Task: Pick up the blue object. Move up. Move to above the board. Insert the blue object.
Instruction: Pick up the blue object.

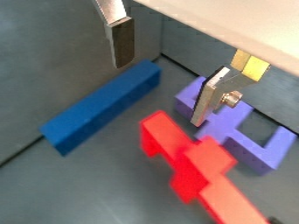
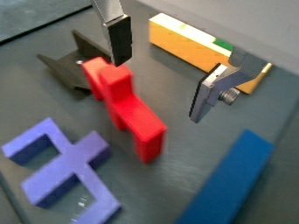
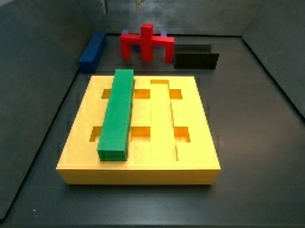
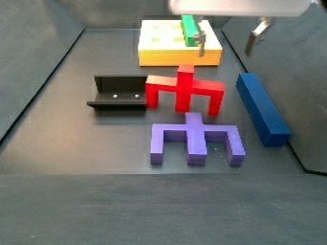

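The blue object [image 1: 100,109] lies flat on the dark floor, a long dark blue bar, also in both side views [image 3: 92,51] [image 4: 262,105]. The board [image 3: 149,169] is a big yellow grooved block carrying a green bar [image 3: 117,111]; it also shows in a wrist view [image 2: 181,44]. My gripper [image 1: 163,74] hangs open and empty well above the floor, over the gap between the blue object and the red cross. In a side view the gripper [image 4: 231,33] is at the top, between the board and the blue object's far end. The gripper touches nothing.
A red cross-shaped block [image 4: 185,89] stands beside the blue object. A purple forked piece [image 4: 194,141] lies in front of it, and the black fixture [image 4: 121,93] sits on the red block's other side. Dark walls enclose the floor.
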